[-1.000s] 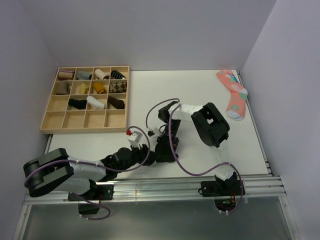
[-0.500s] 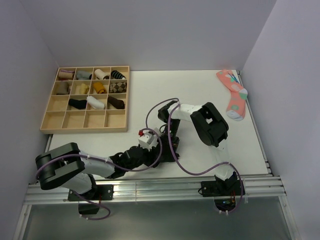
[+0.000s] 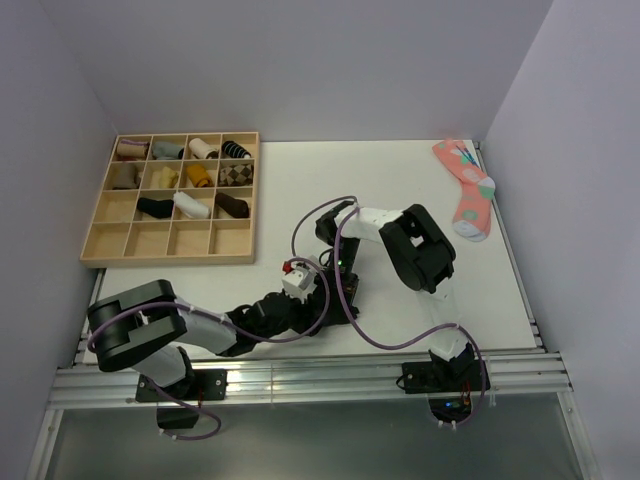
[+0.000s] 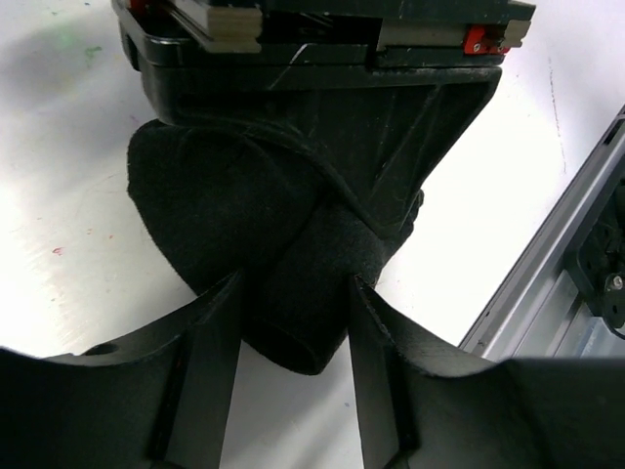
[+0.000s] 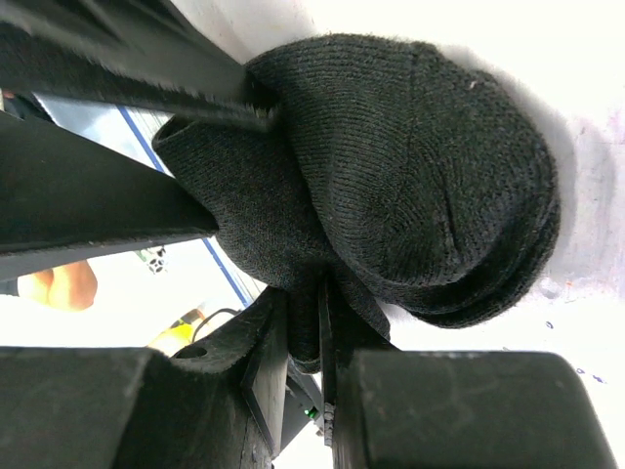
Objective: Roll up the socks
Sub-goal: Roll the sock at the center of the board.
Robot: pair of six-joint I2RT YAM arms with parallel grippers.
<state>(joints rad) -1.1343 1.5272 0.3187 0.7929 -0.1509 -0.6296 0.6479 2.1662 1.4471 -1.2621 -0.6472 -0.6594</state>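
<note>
Rolling black socks, both grippers engaged

Black socks [image 4: 293, 225] sit as a loose bundle on the white table [image 3: 420, 180], near its front edge, right between my two wrists. My right gripper [image 5: 301, 322] is nearly closed, and only a thin fold of knit is pinched between its jaws. The rounded bulk of the bundle bulges out beyond it. My left gripper [image 4: 293, 293] stands at about half its width, with its fingers [image 4: 210, 332] on either side of the bundle's lower lobe and the fabric pressing against both inner faces.

I judge that the roll is not yet formed and that the work now is to keep rolling the bundle. To do that well, I should let the right pinch go as my left gripper closes, so that the knit does not spring open. My left side should squeeze just enough to carry the lobe, then move slowly in a short arc toward the right jaws. It should not pull away from them. The two grippers are very close together, so I must watch for finger-to-finger contact
</note>
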